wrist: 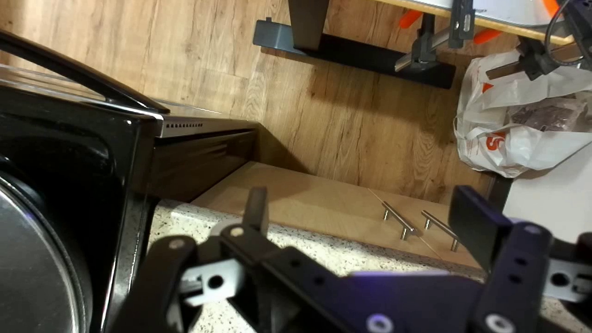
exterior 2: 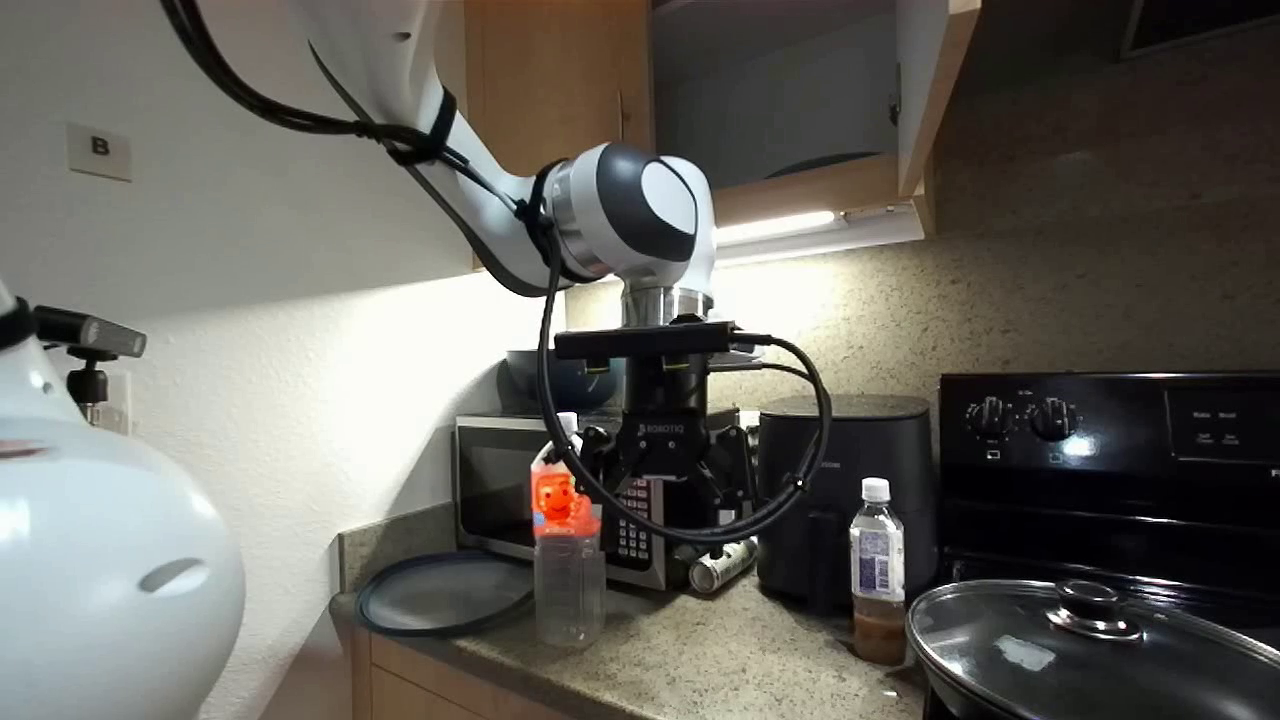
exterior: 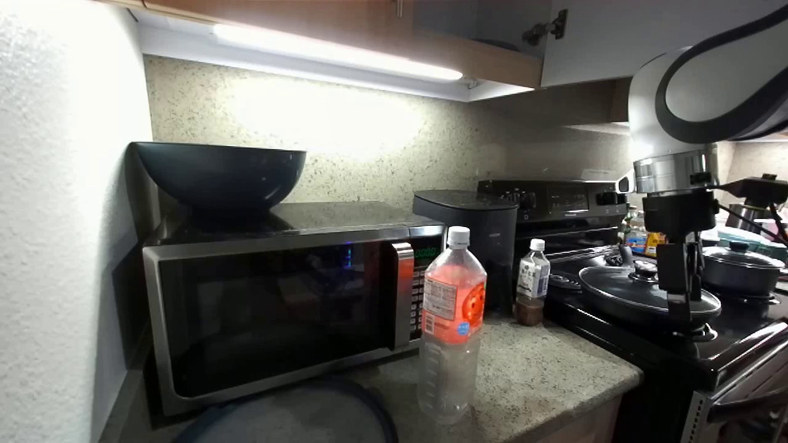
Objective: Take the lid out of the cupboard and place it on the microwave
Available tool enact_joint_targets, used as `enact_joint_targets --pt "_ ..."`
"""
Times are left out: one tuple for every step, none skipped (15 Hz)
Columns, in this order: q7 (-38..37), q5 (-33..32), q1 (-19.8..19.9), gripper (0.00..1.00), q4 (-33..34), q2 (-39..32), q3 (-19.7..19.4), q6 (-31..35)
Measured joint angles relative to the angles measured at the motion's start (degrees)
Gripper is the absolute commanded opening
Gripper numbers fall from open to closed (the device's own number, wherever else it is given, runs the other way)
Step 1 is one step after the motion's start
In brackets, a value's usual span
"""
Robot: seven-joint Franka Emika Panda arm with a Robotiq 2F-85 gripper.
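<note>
The cupboard (exterior: 486,60) (exterior 2: 815,192) stands with its door (exterior 2: 935,90) open. A thin dark curved edge (exterior 2: 825,162) shows inside, perhaps a lid; most of it is hidden. A wide flat round lid (exterior 2: 445,592) with a blue-teal rim lies on the counter before the microwave (exterior: 271,307) (exterior 2: 495,480), partly cut off in an exterior view (exterior: 295,415). I cannot tell which is the task's lid. A big dark bowl (exterior: 228,175) sits on the microwave top's left part. My gripper (exterior 2: 660,525) (wrist: 363,208) is open, empty, pointing down above the counter, below the cupboard.
A tall bottle (exterior: 452,326) stands before the microwave. A smaller bottle (exterior 2: 877,580), a black air fryer (exterior 2: 840,500) and a can (exterior 2: 722,567) are on the counter. A lidded pan (exterior: 646,295) sits on the stove. A white bag (wrist: 518,120) shows in the wrist view.
</note>
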State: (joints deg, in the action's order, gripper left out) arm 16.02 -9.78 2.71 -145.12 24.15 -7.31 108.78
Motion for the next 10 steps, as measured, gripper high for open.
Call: enact_joint_targets --pt "0.0 0.4 -0.1 1.00 0.3 0.0 0.0 0.2" --pt "-0.3 1.5 -0.4 1.00 0.8 0.0 0.1 0.9" --pt "-0.9 3.6 -0.8 1.00 1.6 0.1 0.2 2.3" --pt "-1.5 6.0 -1.2 1.00 2.7 0.2 0.3 3.6" --pt "-2.3 8.1 -1.7 1.00 4.0 0.4 0.5 4.6" --pt "-3.3 10.0 -2.1 1.00 5.5 0.6 0.7 5.4" --pt "-4.5 11.5 -2.4 1.00 7.1 1.0 1.0 6.0" --pt "-5.7 12.8 -2.4 1.00 8.8 1.6 1.2 6.3" --pt "-6.9 13.9 -2.4 1.00 10.6 2.3 1.3 6.4" --pt "-8.4 14.8 -2.4 1.00 12.2 3.2 1.4 6.4"
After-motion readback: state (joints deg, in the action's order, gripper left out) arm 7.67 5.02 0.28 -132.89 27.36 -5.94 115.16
